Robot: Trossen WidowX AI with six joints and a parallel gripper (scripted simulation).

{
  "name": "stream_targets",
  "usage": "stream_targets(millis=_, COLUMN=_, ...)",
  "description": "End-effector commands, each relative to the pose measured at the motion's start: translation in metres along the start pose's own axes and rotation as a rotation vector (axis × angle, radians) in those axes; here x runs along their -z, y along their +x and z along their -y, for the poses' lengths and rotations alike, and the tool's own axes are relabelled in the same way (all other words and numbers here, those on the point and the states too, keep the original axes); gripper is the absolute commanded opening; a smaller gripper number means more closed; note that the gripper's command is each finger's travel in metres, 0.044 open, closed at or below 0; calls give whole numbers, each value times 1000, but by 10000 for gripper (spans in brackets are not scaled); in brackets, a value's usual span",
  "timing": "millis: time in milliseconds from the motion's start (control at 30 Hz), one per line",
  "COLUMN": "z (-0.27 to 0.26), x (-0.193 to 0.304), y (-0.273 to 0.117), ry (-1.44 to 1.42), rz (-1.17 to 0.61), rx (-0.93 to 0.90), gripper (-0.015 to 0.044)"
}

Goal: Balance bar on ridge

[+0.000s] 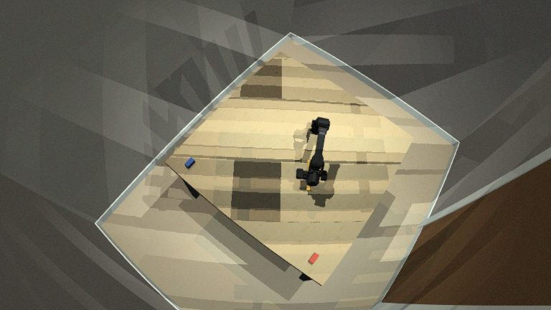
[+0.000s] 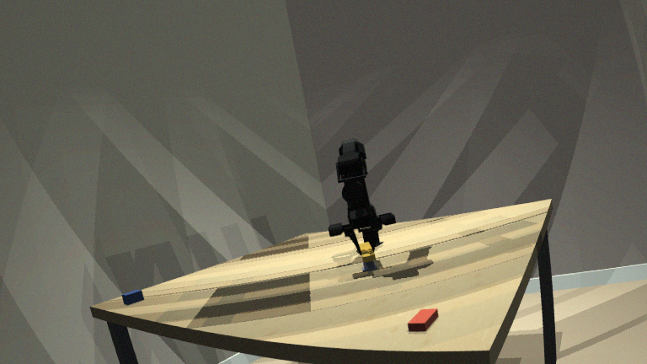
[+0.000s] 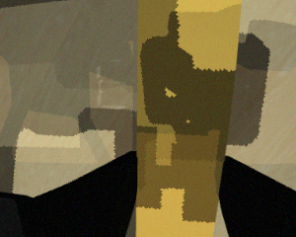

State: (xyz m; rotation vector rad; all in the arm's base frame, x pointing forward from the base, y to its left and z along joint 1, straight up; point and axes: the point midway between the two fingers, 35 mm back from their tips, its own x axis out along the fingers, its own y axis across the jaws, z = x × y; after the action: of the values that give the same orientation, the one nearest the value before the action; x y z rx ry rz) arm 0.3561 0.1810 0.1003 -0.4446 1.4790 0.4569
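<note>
Half done: gripper (image 2: pixel 365 245) pinching bar (image 3: pixel 187 125), held low over ridge (image 2: pixel 368 267). Contact with ridge unclear. Left: level it, release.

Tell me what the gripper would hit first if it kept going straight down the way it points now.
Probably the small blue ridge just under the yellow bar that the gripper clamps; the table lies below that. How much gap remains is unclear.

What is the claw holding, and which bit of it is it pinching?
The claw is shut on the yellow bar, with a finger on each long side. The bar's far end sticks out well past the fingers; how near the middle the grip sits cannot be told.
</note>
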Motion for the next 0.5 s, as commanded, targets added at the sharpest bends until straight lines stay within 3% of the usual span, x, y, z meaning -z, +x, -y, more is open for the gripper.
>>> stream_targets(millis=0, z=0, x=0, y=0, ry=0, rz=0, rx=0, gripper=0)
stream_targets(millis=333, z=0, x=0, y=0, ry=0, rz=0, rx=0, gripper=0)
stream_targets(millis=467, z=0, x=0, y=0, ry=0, rz=0, rx=0, gripper=105)
